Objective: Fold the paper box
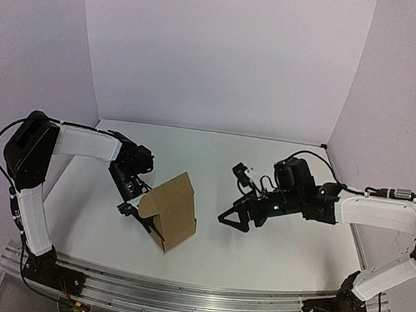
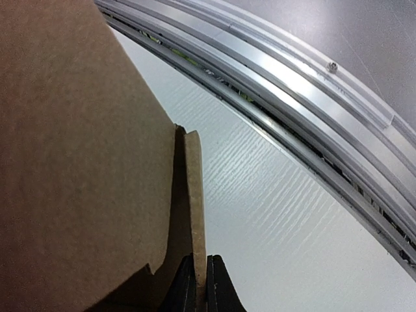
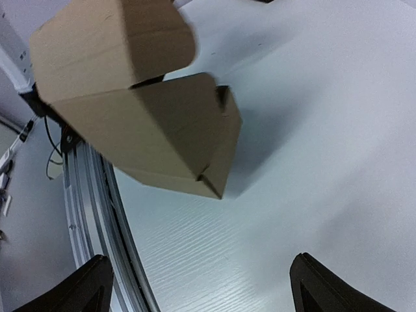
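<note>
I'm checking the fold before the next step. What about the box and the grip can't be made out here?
- Left wrist view: the box runs off the left and top edges, so its shape is lost; only the tips of the left gripper show.
- Top view: those tips show at the box's open side.
- Right wrist view: the box's far side is hidden; the right gripper is cut by the bottom edge.

The left arm and right arm wear white link covers over black joints; jaws are black.
</note>
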Action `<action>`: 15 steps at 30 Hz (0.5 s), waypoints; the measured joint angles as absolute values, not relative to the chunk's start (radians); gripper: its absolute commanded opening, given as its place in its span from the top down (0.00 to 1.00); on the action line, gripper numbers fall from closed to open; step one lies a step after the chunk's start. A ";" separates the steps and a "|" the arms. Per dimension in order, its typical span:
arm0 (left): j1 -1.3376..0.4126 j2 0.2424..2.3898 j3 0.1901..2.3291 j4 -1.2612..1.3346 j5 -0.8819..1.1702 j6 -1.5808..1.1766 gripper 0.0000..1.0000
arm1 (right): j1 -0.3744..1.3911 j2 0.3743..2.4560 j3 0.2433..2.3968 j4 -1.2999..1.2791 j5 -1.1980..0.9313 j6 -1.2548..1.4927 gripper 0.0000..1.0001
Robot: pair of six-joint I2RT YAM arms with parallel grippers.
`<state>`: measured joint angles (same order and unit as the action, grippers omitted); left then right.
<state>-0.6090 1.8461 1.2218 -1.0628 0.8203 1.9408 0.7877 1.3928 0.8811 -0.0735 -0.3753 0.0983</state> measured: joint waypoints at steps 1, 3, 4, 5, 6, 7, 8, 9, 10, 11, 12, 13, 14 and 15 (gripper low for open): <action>-0.610 1.862 1.221 -1.060 0.804 1.947 1.00 | 0.820 1.396 0.847 -0.041 -0.366 0.088 0.04; -0.610 1.893 1.222 -1.054 0.777 1.960 1.00 | 0.884 1.413 0.802 0.035 -0.352 0.060 0.04; -0.610 1.910 1.224 -1.055 0.764 1.964 1.00 | 0.913 1.428 0.791 0.075 -0.345 0.044 0.04; -0.610 1.928 1.227 -1.058 0.752 1.967 1.00 | 0.938 1.448 0.787 0.116 -0.337 0.029 0.04; -0.610 1.946 1.234 -1.063 0.744 1.972 0.96 | 0.956 1.468 0.785 0.154 -0.330 0.016 0.04; -0.610 1.958 1.245 -1.069 0.743 1.977 0.90 | 0.965 1.489 0.785 0.188 -0.321 0.007 0.04; -0.609 1.967 1.257 -1.074 0.744 1.981 0.85 | 0.973 1.509 0.785 0.222 -0.312 -0.003 0.04; -0.610 1.969 1.263 -1.070 0.739 1.984 0.81 | 0.976 1.529 0.786 0.247 -0.304 -0.010 0.04; -0.610 1.969 1.267 -1.064 0.733 1.987 0.78 | 0.977 1.550 0.788 0.270 -0.294 -0.018 0.04; -0.609 1.969 1.269 -1.053 0.727 1.988 0.73 | 0.977 1.572 0.792 0.289 -0.284 -0.026 0.04; -0.610 1.969 1.270 -1.042 0.723 1.987 0.69 | 0.977 1.594 0.796 0.306 -0.272 -0.034 0.03; -0.610 1.969 1.270 -1.033 0.721 1.989 0.65 | 0.977 1.614 0.801 0.321 -0.261 -0.042 0.03; -0.610 1.969 1.270 -1.020 0.717 1.991 0.60 | 0.977 1.628 0.803 0.333 -0.252 -0.048 0.03; -0.609 1.969 1.270 -1.003 0.714 1.989 0.56 | 0.978 1.639 0.805 0.343 -0.244 -0.054 0.03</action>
<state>-0.6093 1.9693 1.2697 -1.0031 0.7136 1.9894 0.9776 1.6392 0.8046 0.3429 -0.2439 -0.0543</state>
